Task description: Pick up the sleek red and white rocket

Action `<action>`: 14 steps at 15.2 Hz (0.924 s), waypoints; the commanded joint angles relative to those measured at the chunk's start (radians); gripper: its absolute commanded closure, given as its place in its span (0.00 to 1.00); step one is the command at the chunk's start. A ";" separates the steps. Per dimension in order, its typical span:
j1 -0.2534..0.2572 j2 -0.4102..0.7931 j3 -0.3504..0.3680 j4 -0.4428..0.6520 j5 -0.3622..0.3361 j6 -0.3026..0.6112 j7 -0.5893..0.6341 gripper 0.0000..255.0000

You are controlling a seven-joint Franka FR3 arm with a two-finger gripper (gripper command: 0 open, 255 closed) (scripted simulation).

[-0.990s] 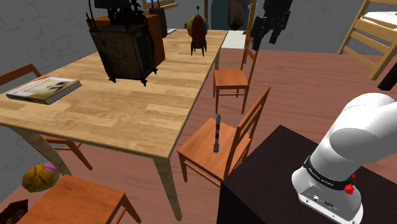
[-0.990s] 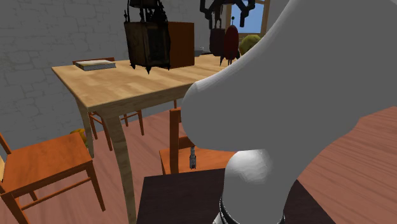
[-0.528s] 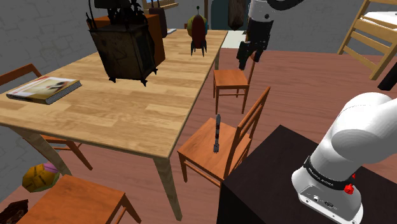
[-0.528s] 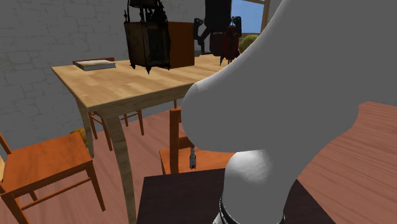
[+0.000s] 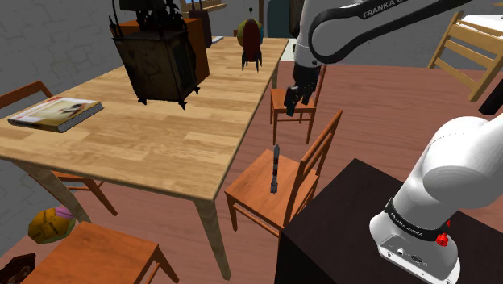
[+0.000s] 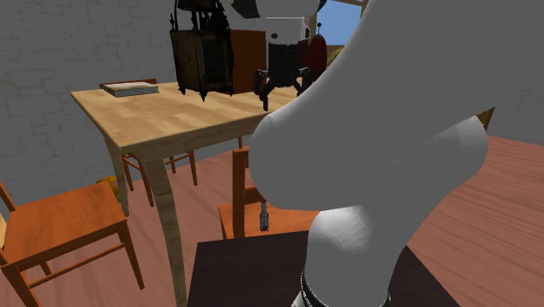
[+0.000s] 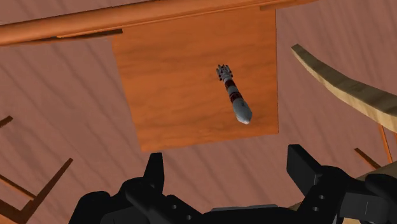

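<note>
A slim rocket (image 5: 276,169), grey-white with red bands, stands upright on the seat of the nearer wooden chair (image 5: 258,194) beside the table. It also stands small on that seat in the second exterior view (image 6: 263,216). In the wrist view the rocket (image 7: 234,102) appears on the orange seat (image 7: 172,83), beyond the fingertips and a little off centre. My gripper (image 5: 297,95) hangs well above the chair, open, with nothing between its fingers (image 7: 154,172). The gripper (image 6: 283,83) is also in front of the table's far end.
The long wooden table (image 5: 153,145) carries a dark lantern-like cage (image 5: 157,60), a book (image 5: 56,113) and a stout red rocket toy (image 5: 251,40). A second chair (image 5: 292,101) stands farther back. My black stand (image 5: 355,234) is near the rocket's chair.
The arm has swung down from the shoulder view's top edge, lowering the gripper toward the chairs. The rocket has not moved.
</note>
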 commanded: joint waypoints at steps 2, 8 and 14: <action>0.022 0.085 -0.001 -0.033 0.012 0.114 -0.027 0.00; 0.069 0.293 -0.001 -0.044 0.049 0.322 -0.094 0.00; 0.091 0.436 0.003 -0.041 0.079 0.457 -0.135 0.00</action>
